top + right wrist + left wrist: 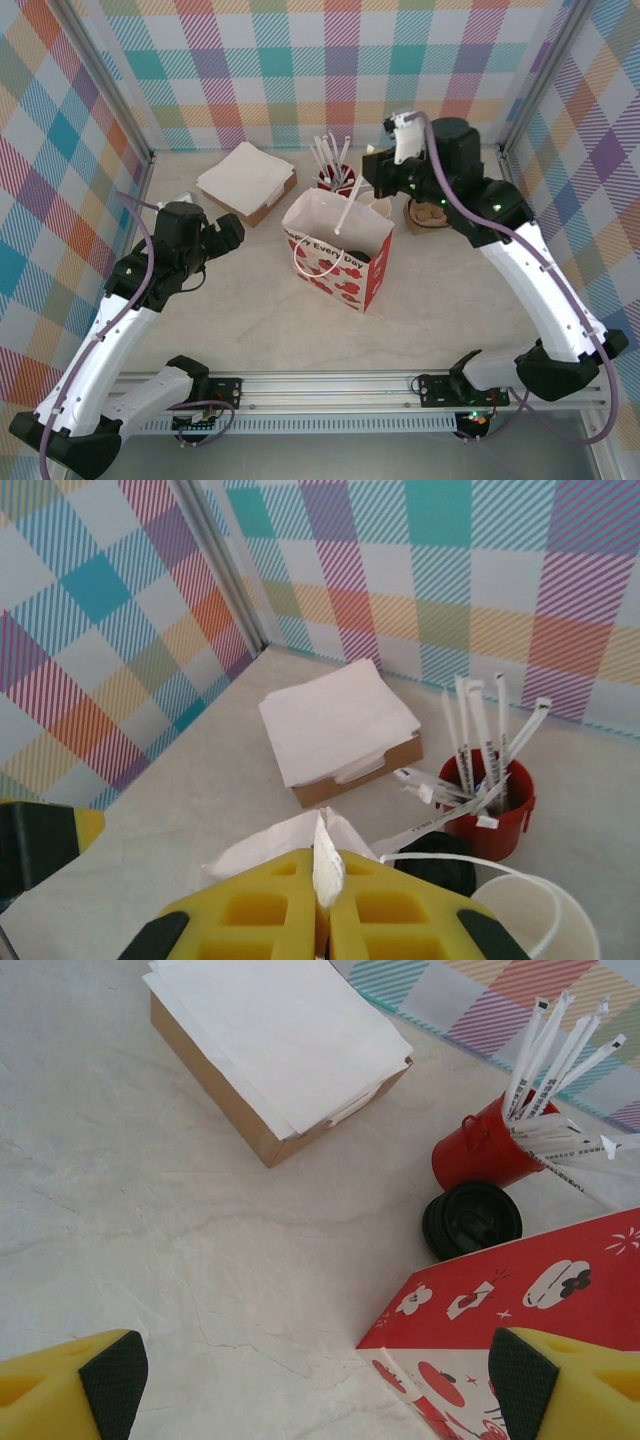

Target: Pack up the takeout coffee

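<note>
White arm links [100,350], black joints [180,232], purple cables [452,205], yellow fingers [45,1388] with black pads [115,1382], green lights [413,187]

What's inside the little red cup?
I see white sticks standing in the red cup, fanning out above its rim. Their bottom ends, and anything else down inside, are covered by the cup's wall.

Red-and-white paper bag [340,262], table centre: "Happy Every Day" along near face. Stick wrappers [545,1045], back centre: print illegible.
</note>
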Available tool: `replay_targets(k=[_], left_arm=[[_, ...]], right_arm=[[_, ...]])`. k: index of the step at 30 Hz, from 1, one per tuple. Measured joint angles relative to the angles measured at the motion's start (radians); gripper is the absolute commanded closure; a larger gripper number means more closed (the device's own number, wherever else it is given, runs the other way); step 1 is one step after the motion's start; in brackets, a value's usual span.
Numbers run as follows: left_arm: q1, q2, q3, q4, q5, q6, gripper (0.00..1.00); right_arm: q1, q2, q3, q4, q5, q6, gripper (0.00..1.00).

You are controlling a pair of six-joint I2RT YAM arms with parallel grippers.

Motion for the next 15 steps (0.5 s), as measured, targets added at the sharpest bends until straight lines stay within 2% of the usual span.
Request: replay_targets(k=[6,7,11,15], left_arm=[[0.000,0.000,-0.001,0.000,0.002,-0.011,0.09],[0.000,0.000,-0.001,0.000,0.002,-0.011,0.10],[0.000,0.000,-0.001,0.000,0.001,-0.014,0.09],[0.000,0.003,-0.001,0.000,0.001,-0.014,0.08]], right_arm=[[0.030,0.045,-0.105,0.097,0.008,-0.001,0.87],[0.032,0.055,-0.117,0.110,0.004,0.000,0.84],[0.033,0.097,-0.145,0.147,-0.026,0.019,0.57],[0.033,0.107,-0.146,0.140,-0.022,0.017,0.48]])
